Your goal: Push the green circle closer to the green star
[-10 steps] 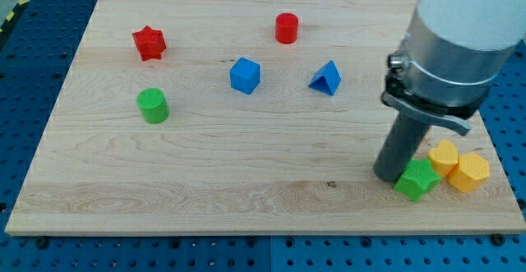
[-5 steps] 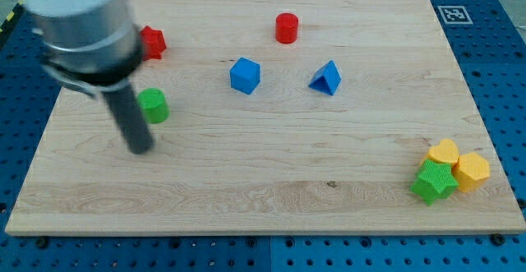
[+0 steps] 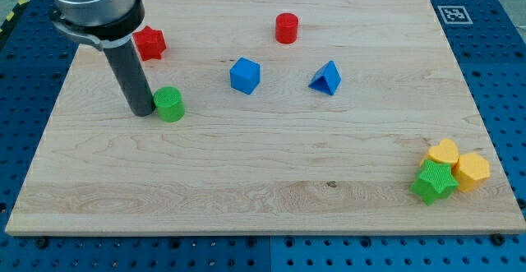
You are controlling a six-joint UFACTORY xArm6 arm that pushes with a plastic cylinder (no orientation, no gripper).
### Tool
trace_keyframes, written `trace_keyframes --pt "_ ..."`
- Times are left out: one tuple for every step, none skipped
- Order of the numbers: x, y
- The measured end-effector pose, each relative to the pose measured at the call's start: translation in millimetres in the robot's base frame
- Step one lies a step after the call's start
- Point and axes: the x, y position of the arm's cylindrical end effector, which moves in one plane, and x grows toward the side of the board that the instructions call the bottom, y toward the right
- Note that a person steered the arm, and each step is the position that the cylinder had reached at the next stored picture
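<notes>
The green circle [image 3: 170, 104] is a short green cylinder at the view's left-centre of the wooden board [image 3: 271, 198]. My tip [image 3: 142, 110] stands right against its left side, touching it. The green star [image 3: 435, 182] lies far off at the view's lower right, pressed against two yellow blocks. The rod rises from the tip up to the arm body at the view's top left.
A red star [image 3: 149, 43] sits just right of the rod at the upper left. A red cylinder [image 3: 286, 28], a blue cube [image 3: 245, 76] and a blue triangle [image 3: 326, 78] lie across the upper middle. A yellow heart [image 3: 445, 152] and a yellow hexagon [image 3: 472, 172] touch the green star.
The arm swept from the green star at the lower right across to the left. My tip then moved up beside the green circle, which has shifted slightly right.
</notes>
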Motion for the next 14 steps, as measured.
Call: trace_keyframes --pt "-8 0" --pt "-8 1" --pt "-8 30" --pt "-6 72" --pt "9 109" --pt "24 142" --pt "29 158" --pt "40 150" --pt "56 137" --pt "69 119" --pt "70 118" --pt "70 123" --pt "70 162" --pt "74 198"
